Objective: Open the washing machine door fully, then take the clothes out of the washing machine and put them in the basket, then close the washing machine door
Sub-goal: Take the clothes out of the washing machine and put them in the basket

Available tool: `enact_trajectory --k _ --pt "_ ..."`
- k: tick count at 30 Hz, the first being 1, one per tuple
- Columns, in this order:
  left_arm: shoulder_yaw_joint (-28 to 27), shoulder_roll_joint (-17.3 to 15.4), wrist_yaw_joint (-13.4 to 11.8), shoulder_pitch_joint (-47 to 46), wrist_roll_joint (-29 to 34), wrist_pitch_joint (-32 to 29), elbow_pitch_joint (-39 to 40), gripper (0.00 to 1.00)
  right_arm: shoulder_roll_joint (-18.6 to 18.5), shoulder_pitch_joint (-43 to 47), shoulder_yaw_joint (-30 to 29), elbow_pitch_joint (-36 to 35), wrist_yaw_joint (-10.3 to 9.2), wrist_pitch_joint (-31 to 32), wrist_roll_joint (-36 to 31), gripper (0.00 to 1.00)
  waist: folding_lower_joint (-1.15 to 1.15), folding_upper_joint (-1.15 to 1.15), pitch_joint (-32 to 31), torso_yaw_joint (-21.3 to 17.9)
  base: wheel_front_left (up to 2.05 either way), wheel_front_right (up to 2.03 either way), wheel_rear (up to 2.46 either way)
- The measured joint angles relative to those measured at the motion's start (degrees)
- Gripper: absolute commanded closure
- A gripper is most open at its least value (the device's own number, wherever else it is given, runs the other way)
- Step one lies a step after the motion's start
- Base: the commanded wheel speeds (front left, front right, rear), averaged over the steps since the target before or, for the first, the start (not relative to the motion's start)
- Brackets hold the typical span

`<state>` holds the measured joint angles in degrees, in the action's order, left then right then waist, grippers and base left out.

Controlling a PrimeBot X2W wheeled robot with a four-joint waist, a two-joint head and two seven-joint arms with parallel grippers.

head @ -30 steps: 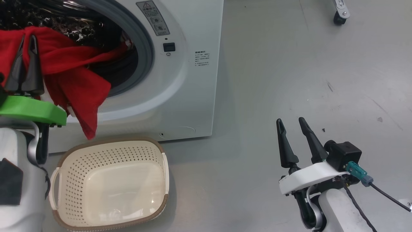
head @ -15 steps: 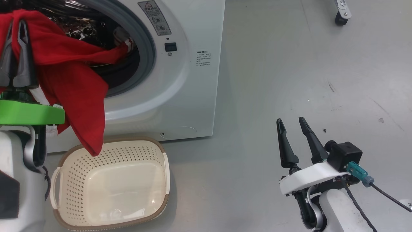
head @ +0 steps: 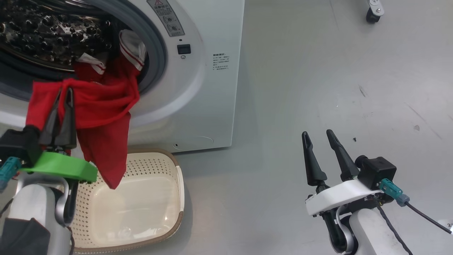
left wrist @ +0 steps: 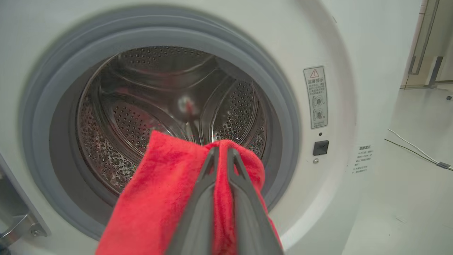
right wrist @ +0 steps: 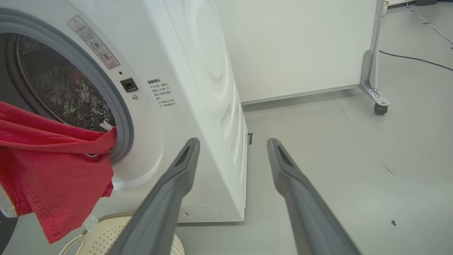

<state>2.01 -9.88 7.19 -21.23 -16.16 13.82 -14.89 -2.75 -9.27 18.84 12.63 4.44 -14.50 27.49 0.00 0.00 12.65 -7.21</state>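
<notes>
While my left gripper (head: 63,92) has its jaws pinched tight on a fold of the clothes (head: 102,106), the red cloth drapes over both fingertips and hangs down below them. Its lowest corner dangles over the basket (head: 178,180), though I cannot tell whether it touches. Beyond the jaws, a tail of the garment with white striped trim trails back over the grey gasket (head: 155,46) into the mouth of the washing machine (head: 208,88). In the left wrist view its perforated steel drum (left wrist: 141,117) lies straight ahead of the fingertips. The basket sits on the floor (head: 318,71) just in front of the machine, below and to the right of the left jaws. My right gripper (head: 317,134) stands well off to the right over bare grey floor, jaws parted and holding nothing. The machine's side panel lies ahead of it to its left, and a small dark screw (head: 354,139) lies on the floor just to its right.
</notes>
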Motion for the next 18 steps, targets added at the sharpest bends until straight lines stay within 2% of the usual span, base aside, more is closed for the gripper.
enact_trajectory --k 18 --pt "3.75 0.33 0.0 6.55 -1.03 -10.31 -13.27 1.0 -0.03 -0.19 1.97 0.03 0.14 0.0 -0.01 0.0 0.0 0.0 3.18 -1.3 0.0 0.0 0.0"
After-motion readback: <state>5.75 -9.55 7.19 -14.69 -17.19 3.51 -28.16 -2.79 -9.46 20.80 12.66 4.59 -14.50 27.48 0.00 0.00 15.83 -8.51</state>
